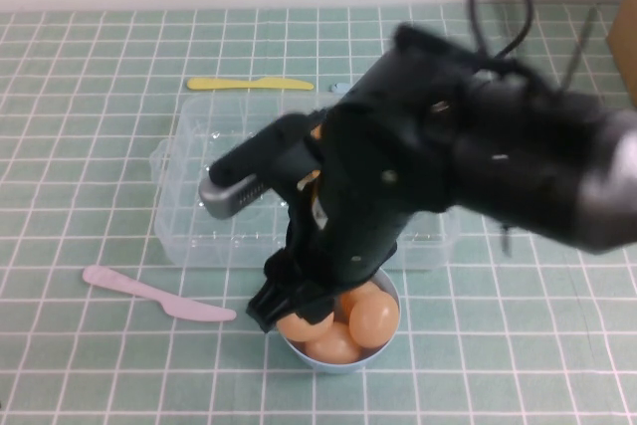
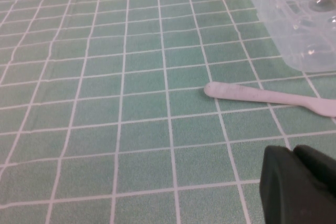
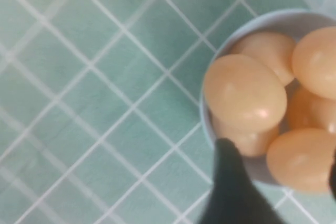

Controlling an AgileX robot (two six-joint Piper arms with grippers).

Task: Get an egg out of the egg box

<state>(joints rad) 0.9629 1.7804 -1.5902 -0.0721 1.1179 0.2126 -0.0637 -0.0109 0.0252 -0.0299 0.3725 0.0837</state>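
Note:
The clear egg box [image 1: 199,236] lies mid-table; its visible cells hold at least one egg and my right arm hides its right half. Its corner shows in the left wrist view [image 2: 294,30]. Several orange-tan eggs [image 1: 373,318] lie heaped in a small light-blue bowl [image 1: 390,288] just in front of the box. My right gripper [image 1: 284,311] hangs over the bowl's left rim. In the right wrist view the gripper [image 3: 283,182] is open, its fingers [image 3: 231,182] astride an egg [image 3: 302,158] that lies in the bowl [image 3: 210,129]. My left gripper [image 2: 294,153] is shut and empty, low over the mat.
A pink plastic knife [image 1: 149,294] lies left of the bowl and also shows in the left wrist view [image 2: 262,95]. A yellow plastic knife [image 1: 249,84] lies behind the egg box. Green checked mat covers the table.

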